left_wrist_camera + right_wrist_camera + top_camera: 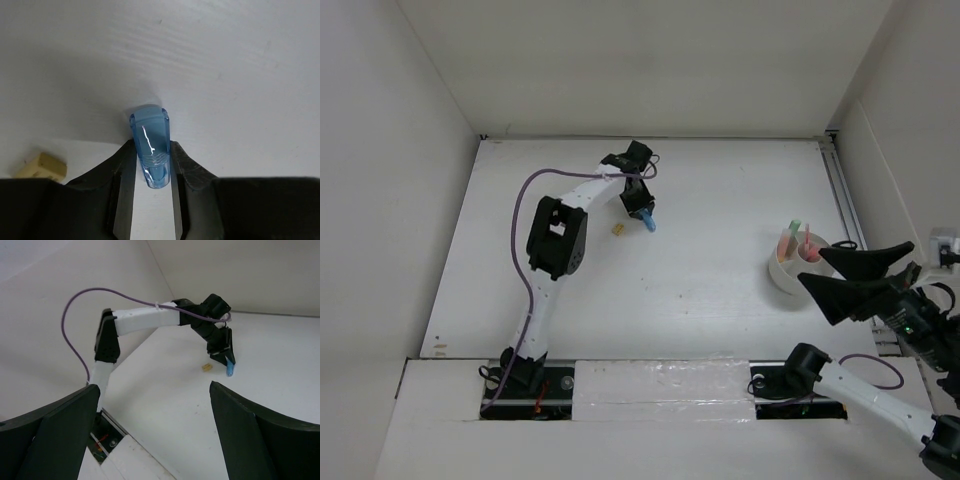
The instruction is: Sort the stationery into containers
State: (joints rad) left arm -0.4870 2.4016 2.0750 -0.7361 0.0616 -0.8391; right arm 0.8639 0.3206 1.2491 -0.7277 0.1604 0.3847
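My left gripper (pixel 642 212) is shut on a light-blue marker (pixel 648 223) at the far middle of the table. In the left wrist view the fingers clamp the marker (pixel 149 140) on both sides, and its end points down close to the table. A tiny yellow piece (pixel 618 229) lies just left of it, and it also shows in the left wrist view (pixel 42 166). The white cup (pixel 783 284) stands at the right and holds a mint-green marker (pixel 794 228) and a pink pen (pixel 807 243). My right gripper (pixel 828 271) is open and empty beside the cup. The scissors are only partly in view.
White walls enclose the table on the left, back and right. A metal rail (pixel 843 195) runs along the right edge. The left arm's purple cable (pixel 523 215) loops out to the left. The right wrist view shows the left arm (pixel 145 320) across the table.
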